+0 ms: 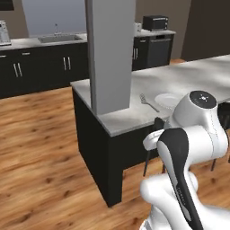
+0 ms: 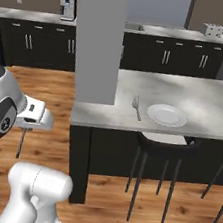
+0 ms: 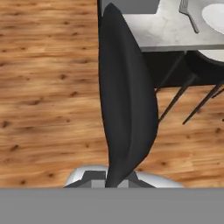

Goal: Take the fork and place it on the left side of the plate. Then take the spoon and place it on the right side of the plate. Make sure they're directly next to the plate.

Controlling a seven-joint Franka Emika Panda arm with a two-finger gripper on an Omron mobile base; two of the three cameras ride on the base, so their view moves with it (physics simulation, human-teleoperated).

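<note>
At the left of the right base view, the claw [image 2: 26, 127] is closed on the spoon [image 2: 21, 145], which hangs down from it as a thin dark stick over the wood floor, well apart from the surface [image 2: 211, 103]. In the hand view the same dark spoon rises from between the 2 fingertips and crosses the middle of the frame.

Right of it stands a wide grey pillar [image 2: 96, 40]. Past the pillar, the fork [image 2: 136, 107] lies flat on the surface just beside the left rim of the plate [image 2: 166, 114], so step 1 looks done. The plate itself carries nothing. A dark stool [image 2: 164, 141] sits tucked under the surface edge below it.

I judge the spoon light, stiff and smooth, likely to swivel or slip in a pinch at one end. A hold near the middle of the handle would keep it steadier for laying it at the plate's right rim.
</note>
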